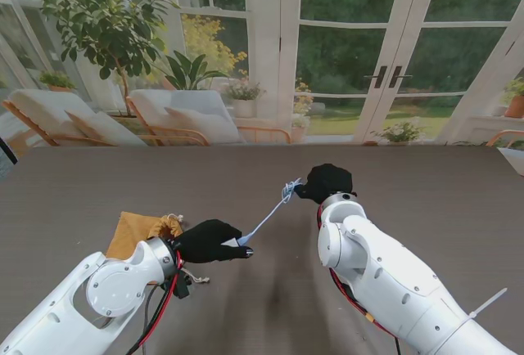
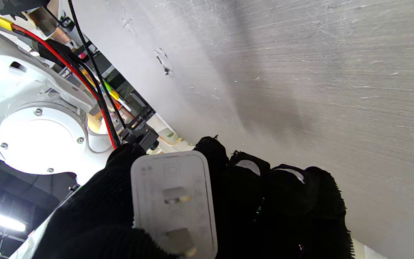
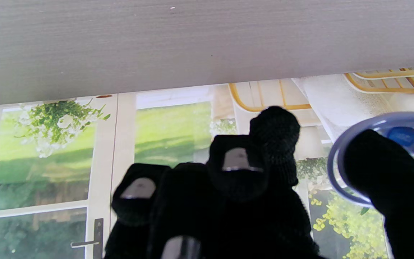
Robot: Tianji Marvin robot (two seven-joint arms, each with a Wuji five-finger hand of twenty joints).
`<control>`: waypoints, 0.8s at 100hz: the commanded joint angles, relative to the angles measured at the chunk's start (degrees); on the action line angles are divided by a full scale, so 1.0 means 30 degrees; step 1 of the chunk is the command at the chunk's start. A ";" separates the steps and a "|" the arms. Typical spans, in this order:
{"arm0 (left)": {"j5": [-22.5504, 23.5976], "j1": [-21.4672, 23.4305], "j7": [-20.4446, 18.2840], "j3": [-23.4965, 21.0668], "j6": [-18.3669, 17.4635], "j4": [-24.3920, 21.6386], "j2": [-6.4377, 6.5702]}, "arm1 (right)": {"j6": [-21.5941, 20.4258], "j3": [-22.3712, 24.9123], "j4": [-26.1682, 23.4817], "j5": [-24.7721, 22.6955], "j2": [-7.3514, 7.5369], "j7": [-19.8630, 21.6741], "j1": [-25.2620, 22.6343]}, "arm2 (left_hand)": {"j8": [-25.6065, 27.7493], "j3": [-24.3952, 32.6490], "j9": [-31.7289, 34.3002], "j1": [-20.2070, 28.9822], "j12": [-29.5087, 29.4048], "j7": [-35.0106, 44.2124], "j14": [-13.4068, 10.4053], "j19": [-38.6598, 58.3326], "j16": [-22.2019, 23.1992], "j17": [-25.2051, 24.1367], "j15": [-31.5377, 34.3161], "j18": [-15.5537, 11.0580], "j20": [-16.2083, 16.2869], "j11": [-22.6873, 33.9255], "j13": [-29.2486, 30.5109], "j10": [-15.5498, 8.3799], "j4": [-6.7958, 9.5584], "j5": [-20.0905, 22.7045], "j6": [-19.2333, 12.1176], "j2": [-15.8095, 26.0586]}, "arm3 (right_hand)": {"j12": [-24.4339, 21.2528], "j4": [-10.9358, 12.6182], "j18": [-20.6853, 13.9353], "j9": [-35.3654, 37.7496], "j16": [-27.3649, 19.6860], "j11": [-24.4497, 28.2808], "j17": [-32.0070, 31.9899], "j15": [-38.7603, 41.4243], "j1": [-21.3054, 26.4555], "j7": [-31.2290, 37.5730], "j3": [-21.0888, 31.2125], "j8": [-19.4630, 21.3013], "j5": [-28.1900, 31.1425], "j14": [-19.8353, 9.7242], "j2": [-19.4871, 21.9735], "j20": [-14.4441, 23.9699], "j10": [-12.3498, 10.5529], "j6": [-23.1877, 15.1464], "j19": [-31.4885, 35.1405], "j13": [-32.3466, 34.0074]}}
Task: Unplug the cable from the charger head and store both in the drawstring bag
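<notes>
My left hand point(image 1: 209, 241) in its black glove is shut on the white charger head point(image 2: 174, 201), whose two prongs face the wrist camera. A pale blue cable point(image 1: 270, 214) runs taut from that hand up to my right hand point(image 1: 326, 181), which is shut on the cable's coiled end. In the right wrist view the blue cable loop point(image 3: 340, 158) curls around my thumb. Whether the plug still sits in the charger is hidden by the fingers. The tan drawstring bag point(image 1: 135, 232) lies on the table just behind my left wrist.
The dark wood-grain table point(image 1: 426, 183) stretches wide on all sides of the hands. A white object point(image 1: 514, 155) pokes in at the far right edge. Windows, chairs and plants stand beyond the table's far edge.
</notes>
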 commanded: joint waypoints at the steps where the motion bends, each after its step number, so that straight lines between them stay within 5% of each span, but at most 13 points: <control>1: 0.0084 0.0395 -0.0642 -0.0021 0.0024 -0.0155 0.0208 | 0.0426 0.0317 0.0519 -0.0131 0.0190 0.0123 0.0354 | 0.0143 0.1071 -0.0267 0.1301 0.0024 0.1381 0.0278 0.2202 -0.0138 -0.0280 -0.0293 -0.1317 0.0368 0.0142 -0.0052 -0.0339 0.0529 0.1293 -0.1252 0.0382 | 0.0175 0.2117 -0.2515 0.1166 0.0215 0.1953 1.0807 0.0489 0.2687 0.1346 0.2749 0.0813 0.1757 -0.3280 0.2347 0.0596 0.3426 0.2660 0.4541 -0.0053; 56: 0.0345 0.0673 -0.0672 -0.0251 0.0251 -0.0278 0.0221 | 0.0355 0.0626 0.0305 -0.0185 0.0189 -0.0100 0.0138 | 0.0095 0.0992 -0.0466 0.1275 -0.0008 0.1301 0.0166 0.2106 -0.0186 -0.0429 -0.0399 -0.1438 0.0289 0.0042 -0.0222 -0.0405 0.0527 0.1122 -0.1359 0.0379 | 0.0205 0.2189 -0.2711 0.1161 0.0211 0.1984 1.0813 0.0454 0.2650 0.1262 0.2566 0.0897 0.1648 -0.3461 0.2404 0.0523 0.3205 0.2526 0.4541 -0.0046; 74: -0.0010 -0.0140 -0.0256 0.0215 0.0098 0.0808 0.0081 | -0.0557 0.1342 -0.0835 -0.0674 0.0292 -0.0574 -0.0727 | -0.0787 0.0936 -0.1472 0.1343 -0.1153 0.0193 -0.0247 0.1313 -0.1174 -0.1291 -0.2656 -0.2004 -0.0953 -0.1940 -0.1587 -0.0507 0.0539 0.0377 -0.1760 0.0176 | 0.0209 0.2202 -0.2822 0.1161 0.0199 0.1969 1.0812 0.0421 0.2615 0.1244 0.2429 0.0929 0.1552 -0.3570 0.2532 0.0466 0.2973 0.2412 0.4541 -0.0040; 80: -0.0126 -0.0457 -0.0119 0.0405 0.0068 0.1209 0.0030 | -0.0991 0.1553 -0.1177 -0.1027 0.0373 -0.0709 -0.0979 | -0.1988 0.0402 -0.2161 0.1962 -0.2240 -0.0328 -0.0421 0.1038 -0.2069 -0.1890 -0.4260 -0.2272 -0.1994 -0.3355 -0.2463 -0.0510 0.0053 -0.0271 -0.2000 -0.0147 | 0.0214 0.2199 -0.2835 0.1159 0.0190 0.1969 1.0811 0.0412 0.2609 0.1238 0.2372 0.0940 0.1517 -0.3575 0.2567 0.0453 0.2956 0.2392 0.4541 -0.0037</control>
